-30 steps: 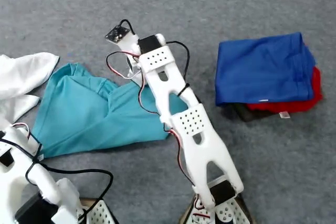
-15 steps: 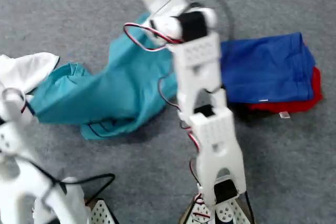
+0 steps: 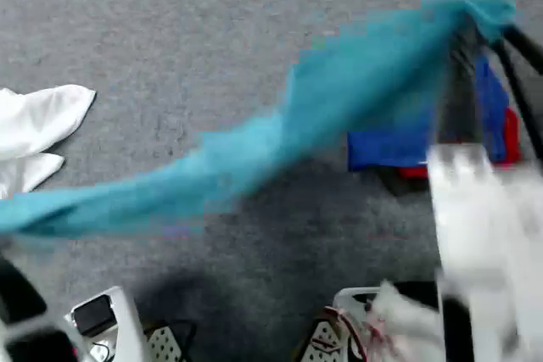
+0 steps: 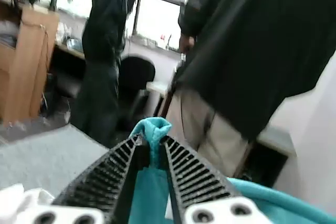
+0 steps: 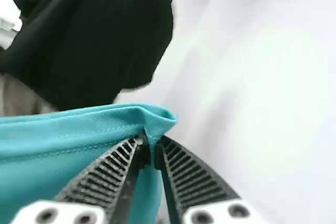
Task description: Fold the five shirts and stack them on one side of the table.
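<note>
Above the folded blue stack (image 3: 382, 150), the teal shirt (image 3: 280, 143) hangs stretched out. The right gripper (image 5: 150, 142) is clamped on one edge — the left gripper (image 4: 152, 140) pinches another.

grey table (image 3: 170, 40), wooden cabinet (image 4: 23, 61), black office chair (image 4: 135, 77)

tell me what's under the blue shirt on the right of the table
A red shirt pokes out beneath the blue shirt, with dark cloth under that. Most of both is covered by the blue shirt, and the lifted teal shirt hides their far part.
</note>
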Controlling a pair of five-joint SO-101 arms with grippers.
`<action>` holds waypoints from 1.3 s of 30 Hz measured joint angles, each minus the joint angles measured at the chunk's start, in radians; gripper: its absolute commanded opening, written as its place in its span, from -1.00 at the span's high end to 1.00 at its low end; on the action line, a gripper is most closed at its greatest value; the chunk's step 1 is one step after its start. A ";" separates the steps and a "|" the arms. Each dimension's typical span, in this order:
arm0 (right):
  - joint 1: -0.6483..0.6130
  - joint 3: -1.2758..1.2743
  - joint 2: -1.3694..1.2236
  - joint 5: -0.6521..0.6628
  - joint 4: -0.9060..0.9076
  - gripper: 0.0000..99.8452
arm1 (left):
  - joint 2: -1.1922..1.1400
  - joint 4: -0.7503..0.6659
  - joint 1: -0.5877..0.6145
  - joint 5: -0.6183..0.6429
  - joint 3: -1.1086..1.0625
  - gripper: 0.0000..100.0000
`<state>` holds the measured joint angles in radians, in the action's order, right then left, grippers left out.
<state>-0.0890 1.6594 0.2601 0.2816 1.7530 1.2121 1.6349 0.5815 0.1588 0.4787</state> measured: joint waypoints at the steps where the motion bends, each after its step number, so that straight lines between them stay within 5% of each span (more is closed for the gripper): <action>1: 0.006 0.000 0.014 0.011 0.000 1.00 | 0.006 0.000 0.020 -0.002 0.014 0.96; 11: 0.009 -0.003 0.107 0.023 0.000 1.00 | 0.097 0.112 0.089 -0.129 0.012 0.96; 19: -0.146 -0.338 -0.023 -0.035 -0.021 1.00 | 0.110 0.009 0.091 -0.143 -0.488 0.96; 23: -0.206 -0.542 -0.189 -0.074 -0.190 1.00 | 0.107 -0.377 0.091 -0.146 -0.950 0.96; 28: -0.218 -0.816 -0.448 -0.094 -0.568 1.00 | 0.063 -1.134 -0.031 -0.170 -1.582 0.96; 32: -0.216 -0.901 -0.683 -0.094 -0.898 1.00 | -0.084 -1.735 -0.178 -0.338 -1.916 0.96; 34: -0.216 -0.896 -0.756 -0.094 -0.956 1.00 | -0.184 -1.895 -0.196 -0.373 -1.904 0.96; 39: -0.215 -0.839 -0.832 -0.094 -0.913 1.00 | -0.497 -1.978 -0.201 -0.305 -1.735 0.96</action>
<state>-0.3038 0.8201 -0.5715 0.1880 0.8401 0.7150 -0.3429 0.3805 -0.1465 -1.2566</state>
